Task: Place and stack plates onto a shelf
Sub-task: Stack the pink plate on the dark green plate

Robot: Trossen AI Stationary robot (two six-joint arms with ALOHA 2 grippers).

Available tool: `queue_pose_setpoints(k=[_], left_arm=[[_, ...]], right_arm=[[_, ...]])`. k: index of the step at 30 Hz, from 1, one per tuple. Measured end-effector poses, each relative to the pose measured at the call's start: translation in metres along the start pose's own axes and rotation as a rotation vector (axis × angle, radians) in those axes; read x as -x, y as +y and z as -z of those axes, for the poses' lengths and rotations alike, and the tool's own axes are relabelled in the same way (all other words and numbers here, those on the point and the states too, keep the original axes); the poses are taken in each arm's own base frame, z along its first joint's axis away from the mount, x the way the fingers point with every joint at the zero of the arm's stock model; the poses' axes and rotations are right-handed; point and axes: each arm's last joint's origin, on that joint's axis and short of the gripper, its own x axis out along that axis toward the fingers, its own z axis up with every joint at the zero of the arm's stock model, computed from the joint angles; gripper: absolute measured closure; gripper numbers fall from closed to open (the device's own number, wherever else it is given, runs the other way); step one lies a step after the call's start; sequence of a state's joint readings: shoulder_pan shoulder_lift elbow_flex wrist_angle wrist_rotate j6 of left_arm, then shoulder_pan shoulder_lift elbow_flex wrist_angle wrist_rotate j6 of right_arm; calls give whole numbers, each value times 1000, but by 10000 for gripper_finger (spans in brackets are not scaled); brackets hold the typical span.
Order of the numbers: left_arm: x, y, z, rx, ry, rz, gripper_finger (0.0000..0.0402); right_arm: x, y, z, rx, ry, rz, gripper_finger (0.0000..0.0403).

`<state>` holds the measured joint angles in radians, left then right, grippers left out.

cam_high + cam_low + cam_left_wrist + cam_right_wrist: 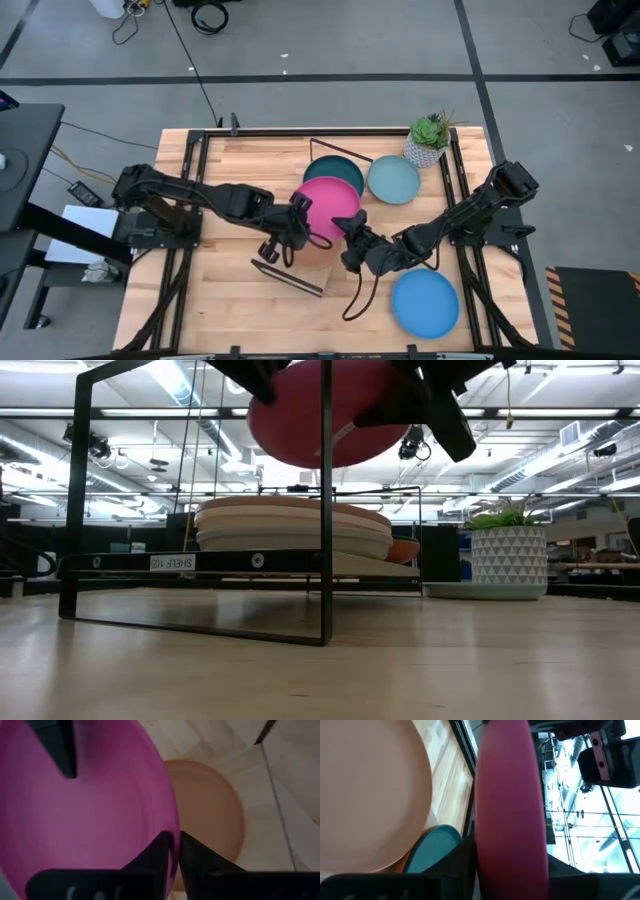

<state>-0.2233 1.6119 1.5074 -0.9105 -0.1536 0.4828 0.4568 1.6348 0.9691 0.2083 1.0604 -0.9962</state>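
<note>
Left wrist view: pink plate (90,815) rim pinched between jaws.

The raised plate (330,205) is pink; others are dark teal (338,166), light blue (393,180) and bright blue (424,304). The stacked plates (295,528) look cream or tan. The plant pot (508,556) is white with a triangle pattern.

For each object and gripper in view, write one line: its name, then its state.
Pink plate: lifted above the shelf, gripped at both sides.
Left gripper: shut on its rim.
Right gripper: shut on its opposite rim.
Shelf: holds stacked plates.
Bright blue plate: flat on table.
Light blue plate: flat on table.
</note>
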Motion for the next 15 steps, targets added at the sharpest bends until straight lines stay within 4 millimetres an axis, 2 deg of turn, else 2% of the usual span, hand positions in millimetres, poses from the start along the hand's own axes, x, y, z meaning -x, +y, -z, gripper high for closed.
queue_pose_setpoints(k=[4, 10, 15], left_arm=[[5, -1, 0, 30, 10, -48, 322], [27, 3, 1, 120, -36, -167, 261], [50, 2, 1, 206, -96, -259, 246]], right_arm=[[1, 3, 2, -17, 30, -7, 300], [0, 7, 7, -43, 72, -20, 300], [-15, 7, 18, -101, 80, -88, 302]])
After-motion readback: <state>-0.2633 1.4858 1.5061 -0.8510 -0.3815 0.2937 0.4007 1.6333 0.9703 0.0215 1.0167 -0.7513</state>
